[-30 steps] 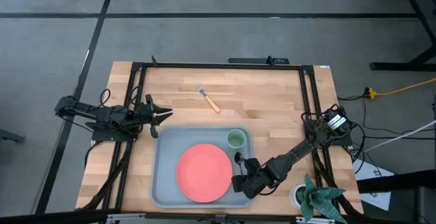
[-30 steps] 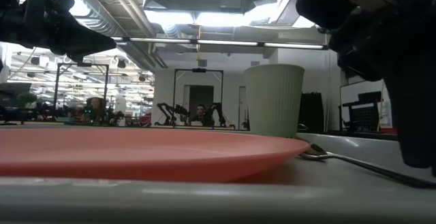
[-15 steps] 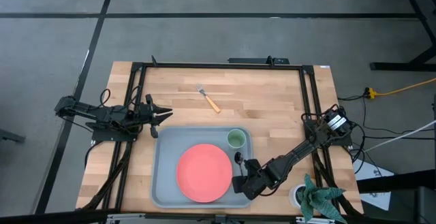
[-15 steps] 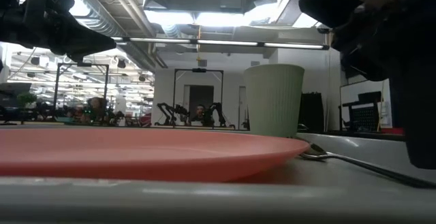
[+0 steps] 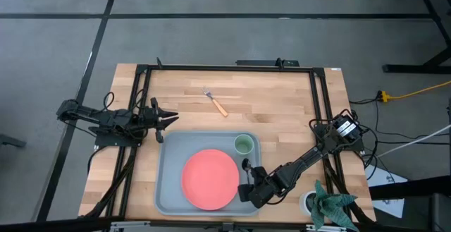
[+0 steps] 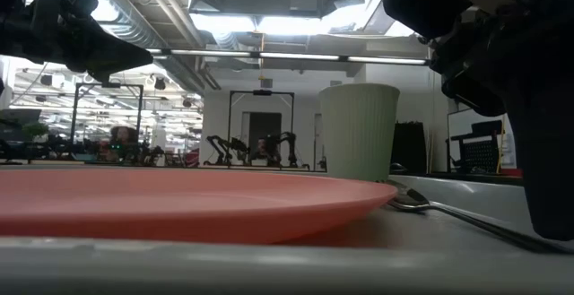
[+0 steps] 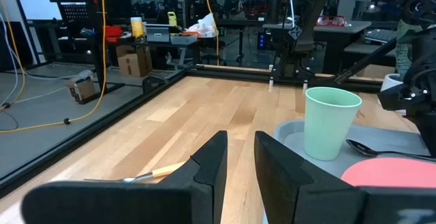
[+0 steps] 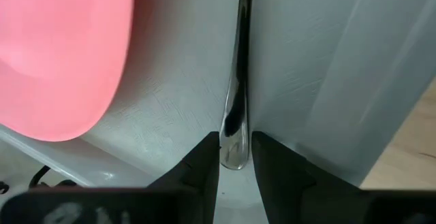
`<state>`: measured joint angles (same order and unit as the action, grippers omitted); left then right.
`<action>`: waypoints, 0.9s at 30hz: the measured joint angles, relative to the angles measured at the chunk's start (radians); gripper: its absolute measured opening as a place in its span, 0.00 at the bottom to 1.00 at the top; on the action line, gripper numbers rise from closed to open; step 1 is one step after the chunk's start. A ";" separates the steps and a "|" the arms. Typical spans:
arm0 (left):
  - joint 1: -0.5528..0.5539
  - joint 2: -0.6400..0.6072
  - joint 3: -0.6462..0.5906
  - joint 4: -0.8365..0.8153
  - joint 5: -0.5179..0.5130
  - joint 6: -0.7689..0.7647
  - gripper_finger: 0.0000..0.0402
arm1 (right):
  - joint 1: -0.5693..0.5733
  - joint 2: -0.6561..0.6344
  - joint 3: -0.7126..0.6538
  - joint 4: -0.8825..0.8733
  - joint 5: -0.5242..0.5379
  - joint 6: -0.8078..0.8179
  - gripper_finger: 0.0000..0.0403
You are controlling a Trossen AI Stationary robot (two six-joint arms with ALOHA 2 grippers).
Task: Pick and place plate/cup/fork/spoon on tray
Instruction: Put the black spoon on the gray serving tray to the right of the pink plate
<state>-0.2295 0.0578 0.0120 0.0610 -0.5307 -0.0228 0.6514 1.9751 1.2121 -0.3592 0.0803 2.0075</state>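
1. Right gripper (image 5: 246,190) low over the tray (image 5: 169,154), at its right edge beside the plate (image 5: 209,178); jaws nearly together, straddling the handle end of the spoon (image 8: 236,101), contact uncertain.
2. Spoon lying flat on the tray floor, bowl (image 5: 246,164) near the cup (image 5: 244,144).
3. Cup upright in the tray's far right corner; coral plate flat in the middle.
4. Fork (image 5: 215,103) alone on the wooden surface (image 5: 282,105), beyond the tray.
5. Left gripper (image 5: 169,118) hovering off the tray's far left corner, jaws slightly parted, holding nothing.
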 joint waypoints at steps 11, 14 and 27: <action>0.000 0.000 0.000 0.000 0.000 0.000 0.17 | 0.000 0.001 -0.001 0.000 0.023 0.000 0.23; 0.000 0.000 0.000 0.000 0.000 0.000 0.17 | 0.000 0.001 -0.001 0.004 0.026 0.000 0.23; 0.000 0.000 0.000 0.000 0.000 0.000 0.17 | 0.000 0.002 -0.002 0.018 0.057 -0.027 0.23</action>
<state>-0.2295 0.0574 0.0120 0.0608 -0.5307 -0.0230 0.6516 1.9770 1.2102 -0.3416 0.1370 1.9808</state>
